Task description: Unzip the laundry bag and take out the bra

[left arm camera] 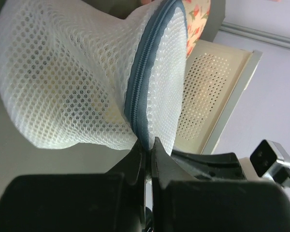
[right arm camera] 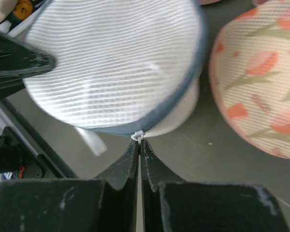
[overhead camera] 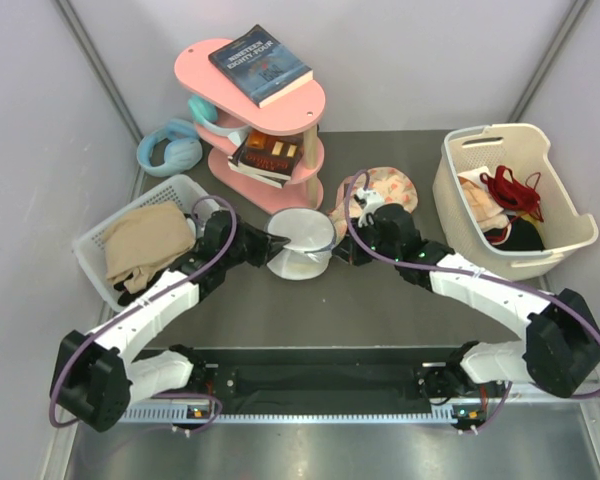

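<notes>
From the near edge of the table (overhead camera: 280, 315) the two arms reach forward and inward to meet at the laundry bag (overhead camera: 302, 243), which sits on the table between them. The left gripper (left arm camera: 146, 148) is pressed together on the bag's left side, pinching the mesh right at the grey zip (left arm camera: 144, 77). The right gripper (right arm camera: 139, 144) comes in from the opposite side, its jaws closed on the small white zip pull (right arm camera: 138, 136) at the rim. The zip looks closed along every stretch that shows. The bra is not plainly visible. The left wrist view shows only a faint yellowish tone through the mesh, so it is presumably inside the bag. The coming move turns on one relation: the zip curves around the drum's rim, and the pull sits at the right gripper's tips while the left one anchors the far side of that circle. The right arm would therefore have to follow the rim's arc rather than tug straight back, or the whole bag would likely drag instead of opening. Just beyond the bag lies a peach floral fabric piece (overhead camera: 388, 187), near it but apart. Farther right stands a cream basket (overhead camera: 460, 205) holding a red garment (overhead camera: 512, 188), and at the back is a pink shelf (overhead camera: 305, 100) with books.
</notes>
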`<act>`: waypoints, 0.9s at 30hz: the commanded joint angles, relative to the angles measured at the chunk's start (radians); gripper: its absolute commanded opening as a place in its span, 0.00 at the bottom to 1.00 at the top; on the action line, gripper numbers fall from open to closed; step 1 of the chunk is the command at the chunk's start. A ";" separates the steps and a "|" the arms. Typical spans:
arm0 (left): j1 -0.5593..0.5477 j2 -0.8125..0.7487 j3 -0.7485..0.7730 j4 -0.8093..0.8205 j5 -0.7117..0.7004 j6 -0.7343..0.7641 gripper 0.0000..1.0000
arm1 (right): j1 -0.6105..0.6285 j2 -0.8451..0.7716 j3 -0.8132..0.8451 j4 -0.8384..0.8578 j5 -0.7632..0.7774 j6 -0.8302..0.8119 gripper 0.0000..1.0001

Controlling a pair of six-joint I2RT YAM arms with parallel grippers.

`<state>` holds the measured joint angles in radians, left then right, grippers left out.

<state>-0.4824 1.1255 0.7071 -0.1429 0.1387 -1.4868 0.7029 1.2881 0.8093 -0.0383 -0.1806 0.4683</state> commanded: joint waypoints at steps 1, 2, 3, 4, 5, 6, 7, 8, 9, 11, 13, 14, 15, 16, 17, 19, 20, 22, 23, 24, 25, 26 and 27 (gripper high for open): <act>0.019 -0.023 0.015 0.012 0.007 0.062 0.00 | -0.056 -0.033 -0.003 -0.020 0.033 -0.037 0.00; 0.019 -0.007 0.041 0.008 0.019 0.104 0.00 | -0.054 -0.027 0.002 -0.021 0.024 -0.042 0.00; 0.018 0.034 0.058 0.000 0.045 0.126 0.00 | -0.054 -0.023 0.002 -0.021 0.000 -0.042 0.00; 0.019 0.054 0.075 -0.004 0.061 0.147 0.00 | -0.051 -0.019 0.004 -0.018 -0.008 -0.042 0.00; 0.018 0.075 0.109 -0.006 0.077 0.189 0.00 | -0.048 -0.019 0.007 -0.018 -0.014 -0.043 0.00; 0.019 0.118 0.126 -0.004 0.117 0.207 0.00 | -0.043 -0.022 0.007 -0.026 -0.011 -0.048 0.00; 0.018 0.138 0.141 0.006 0.137 0.224 0.00 | -0.033 -0.032 0.010 -0.032 -0.010 -0.053 0.00; 0.019 0.158 0.161 0.026 0.163 0.253 0.00 | -0.031 -0.038 0.011 -0.044 -0.008 -0.059 0.00; 0.019 0.190 0.169 0.072 0.197 0.269 0.00 | -0.020 -0.044 0.016 -0.067 -0.002 -0.063 0.00; 0.018 0.220 0.184 0.118 0.220 0.327 0.00 | -0.008 -0.070 0.025 -0.100 0.012 -0.080 0.00; 0.022 0.253 0.210 0.117 0.226 0.379 0.02 | 0.015 -0.094 0.031 -0.135 0.015 -0.092 0.00; 0.024 0.273 0.218 0.105 0.226 0.387 0.12 | 0.020 -0.096 0.033 -0.141 0.000 -0.092 0.00; 0.025 0.275 0.222 0.079 0.226 0.390 0.36 | 0.027 -0.099 0.028 -0.146 -0.006 -0.092 0.00; 0.025 0.276 0.223 0.066 0.232 0.385 0.49 | 0.032 -0.095 0.025 -0.144 -0.014 -0.086 0.00; 0.027 0.264 0.219 0.051 0.222 0.384 0.59 | 0.036 -0.090 0.021 -0.138 -0.025 -0.080 0.00; 0.025 0.238 0.198 -0.009 0.201 0.378 0.78 | 0.058 -0.070 0.010 -0.115 -0.030 -0.071 0.00; 0.027 0.206 0.189 -0.029 0.191 0.375 0.81 | 0.066 -0.061 0.011 -0.109 -0.034 -0.068 0.00; 0.025 0.159 0.146 -0.069 0.167 0.356 0.86 | 0.086 -0.024 0.025 -0.086 -0.042 -0.059 0.00; 0.024 0.107 0.129 -0.081 0.159 0.346 0.86 | 0.093 -0.012 0.033 -0.080 -0.051 -0.057 0.00; 0.024 0.080 0.111 -0.093 0.145 0.333 0.86 | 0.110 0.016 0.053 -0.075 -0.056 -0.056 0.00; 0.022 0.051 0.076 -0.119 0.136 0.307 0.87 | 0.119 0.028 0.063 -0.074 -0.059 -0.059 0.00; 0.021 0.001 0.060 -0.135 0.115 0.295 0.87 | 0.127 0.042 0.076 -0.072 -0.069 -0.059 0.00; 0.016 -0.024 0.046 -0.148 0.105 0.286 0.87 | 0.142 0.065 0.094 -0.072 -0.075 -0.060 0.00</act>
<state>-0.4606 1.2301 0.8062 -0.2188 0.2989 -1.1561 0.7971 1.2995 0.8192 -0.1638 -0.2142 0.4046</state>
